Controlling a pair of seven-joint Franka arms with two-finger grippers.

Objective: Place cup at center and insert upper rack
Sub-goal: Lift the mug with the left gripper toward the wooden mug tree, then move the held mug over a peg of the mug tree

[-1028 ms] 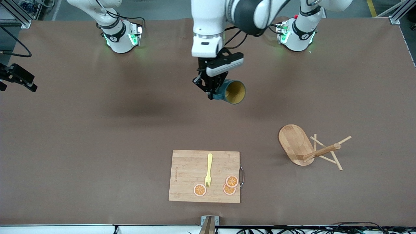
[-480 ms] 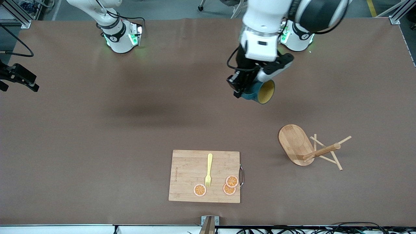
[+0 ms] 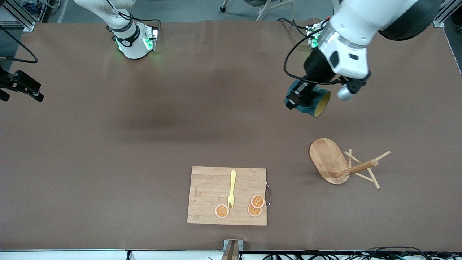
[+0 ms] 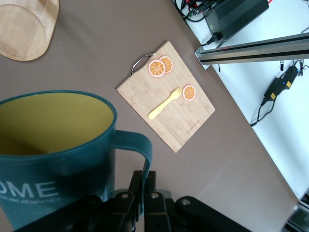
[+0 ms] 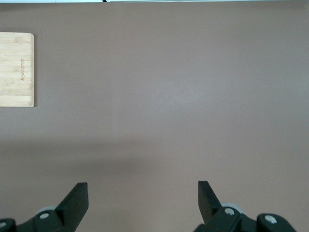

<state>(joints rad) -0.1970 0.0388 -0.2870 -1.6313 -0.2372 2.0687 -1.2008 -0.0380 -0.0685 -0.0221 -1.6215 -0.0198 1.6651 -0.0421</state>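
My right gripper waits with its fingers spread wide over bare brown table, at the left edge of the front view. On the table nearest the front camera lies the bamboo cutting board, with faint lettering along one edge that I cannot read, carrying a yellow fork and three orange slices. My left gripper clamps the handle of the cup, a dark teal mug with a mustard inside, held up in the air tipped on its side with its mouth toward the front camera; white letters "OME" show on its wall in the left wrist view. Half a second ago I held it nearer the middle of the table; now it has swung toward the left arm's end and hangs over bare table. The upper rack stands upright on the table, closer to the front camera than the spot under the cup, unmoved since then, its oval base flat.
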